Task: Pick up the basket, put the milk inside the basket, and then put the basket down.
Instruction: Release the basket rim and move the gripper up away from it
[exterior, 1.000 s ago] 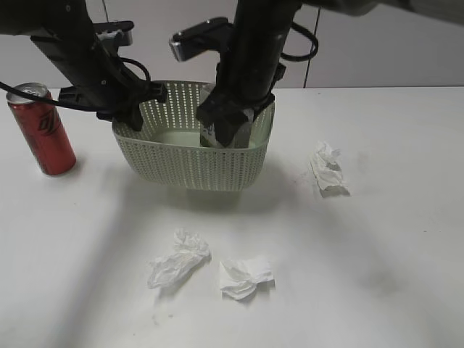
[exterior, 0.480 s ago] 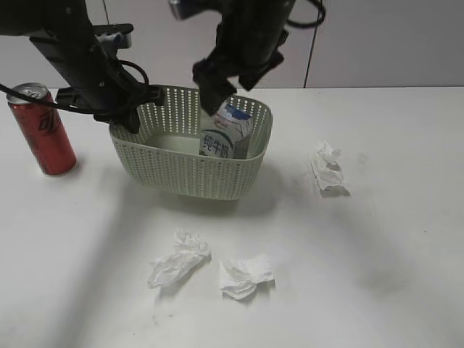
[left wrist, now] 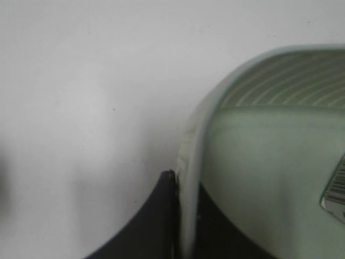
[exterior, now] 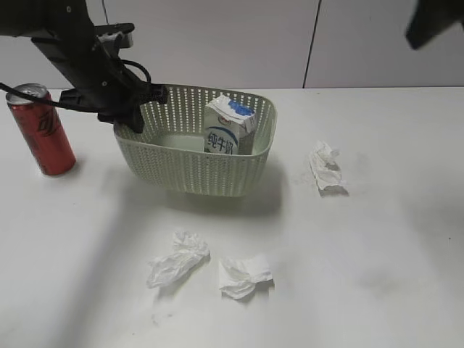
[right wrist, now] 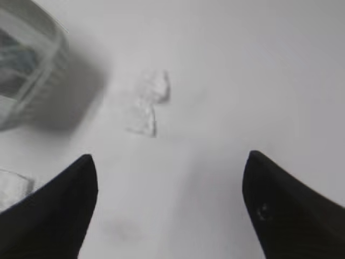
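The pale green basket [exterior: 196, 170] sits at the back left of the table, its left side slightly raised. My left gripper [exterior: 132, 116] is shut on its left rim; the left wrist view shows the jaws [left wrist: 186, 216] pinching the rim of the basket [left wrist: 259, 145]. The milk [exterior: 229, 127] stands inside the basket, leaning a little, and a corner of it shows in the left wrist view [left wrist: 335, 190]. My right gripper [right wrist: 170, 178] is open and empty, high above the table. Only a dark part of the right arm [exterior: 429, 22] shows at the top right.
A red can [exterior: 42, 130] stands left of the basket. Crumpled tissues lie to the right [exterior: 326, 168] and in front [exterior: 177, 259] [exterior: 245, 277]. The right wrist view shows the basket's corner [right wrist: 27, 70] and two tissues [right wrist: 148, 102].
My right gripper let go of the milk in the basket and rose away to the upper right. The milk now stands free inside. The left gripper kept its hold on the rim.
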Controlling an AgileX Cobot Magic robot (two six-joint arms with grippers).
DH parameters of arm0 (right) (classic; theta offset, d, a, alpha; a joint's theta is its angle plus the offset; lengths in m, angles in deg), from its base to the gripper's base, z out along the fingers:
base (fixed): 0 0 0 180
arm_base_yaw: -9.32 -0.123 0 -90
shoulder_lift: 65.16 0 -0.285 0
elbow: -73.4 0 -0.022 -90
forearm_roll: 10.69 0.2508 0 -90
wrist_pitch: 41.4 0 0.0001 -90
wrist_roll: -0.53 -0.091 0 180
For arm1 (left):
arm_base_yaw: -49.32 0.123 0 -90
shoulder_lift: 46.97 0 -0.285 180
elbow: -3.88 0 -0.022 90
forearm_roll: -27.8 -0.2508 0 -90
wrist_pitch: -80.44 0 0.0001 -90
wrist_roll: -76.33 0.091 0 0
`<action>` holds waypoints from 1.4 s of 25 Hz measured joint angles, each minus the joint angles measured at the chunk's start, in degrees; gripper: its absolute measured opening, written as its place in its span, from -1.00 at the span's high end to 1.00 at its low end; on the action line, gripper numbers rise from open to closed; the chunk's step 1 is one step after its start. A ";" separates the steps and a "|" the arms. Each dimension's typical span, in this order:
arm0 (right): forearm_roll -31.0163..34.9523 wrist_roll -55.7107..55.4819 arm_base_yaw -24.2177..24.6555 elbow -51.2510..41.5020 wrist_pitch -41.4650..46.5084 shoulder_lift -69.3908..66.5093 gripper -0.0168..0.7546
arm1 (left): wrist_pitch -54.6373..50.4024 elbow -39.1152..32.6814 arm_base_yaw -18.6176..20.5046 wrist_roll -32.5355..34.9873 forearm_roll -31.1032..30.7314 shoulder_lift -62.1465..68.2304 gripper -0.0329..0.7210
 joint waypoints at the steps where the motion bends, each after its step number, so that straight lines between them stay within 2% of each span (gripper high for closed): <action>1: -0.14 -0.78 1.94 -5.03 -1.76 2.52 -0.64 | 0.38 0.00 0.00 0.00 0.11 0.00 0.91; 4: -1.35 -2.95 4.99 -19.79 -7.25 11.31 -0.58 | 1.65 0.00 0.00 0.00 0.23 0.00 0.91; 9: 0.10 -4.47 5.31 -40.58 -15.17 24.32 -0.56 | 4.59 0.00 0.06 -0.29 0.62 0.71 0.91; 13: 2.99 -4.63 5.31 -49.53 -17.44 32.70 -0.56 | 5.49 0.00 0.39 -2.01 1.09 3.35 0.91; 17: 3.58 -4.63 5.31 -52.79 -17.88 38.34 -0.56 | 5.78 0.00 0.64 -2.21 1.03 5.91 0.91; 19: 3.58 -4.63 5.31 -53.22 -18.08 39.26 -0.56 | 6.41 0.00 0.64 -2.32 1.60 6.47 0.84; 21: 3.58 -4.63 5.31 -53.30 -18.22 39.38 -0.56 | 7.04 0.00 0.64 -2.88 2.57 6.53 0.63; 22: 3.58 -4.63 5.31 -53.30 -18.35 39.38 -0.56 | 7.24 0.00 0.64 -3.03 2.92 6.53 0.45; 23: 3.58 -4.63 5.31 -53.30 -18.41 39.42 -0.56 | 7.35 0.00 0.64 -3.12 3.12 6.53 0.25; 25: 3.58 -4.63 5.31 -53.30 -18.54 39.42 -0.56 | 7.44 0.00 0.64 -3.23 3.30 6.26 -0.31; 27: 3.58 -4.63 5.31 -53.30 -18.62 39.42 -0.56 | 7.19 0.00 0.64 -3.27 3.24 5.32 -0.65; 30: 3.58 -4.63 5.31 -53.42 -19.41 39.42 -0.56 | 4.57 0.05 0.64 -3.27 2.58 2.40 -0.68; 35: 3.58 -3.83 5.31 -53.47 -19.62 39.42 -0.56 | -7.38 0.12 0.49 -1.61 0.68 -7.98 -0.66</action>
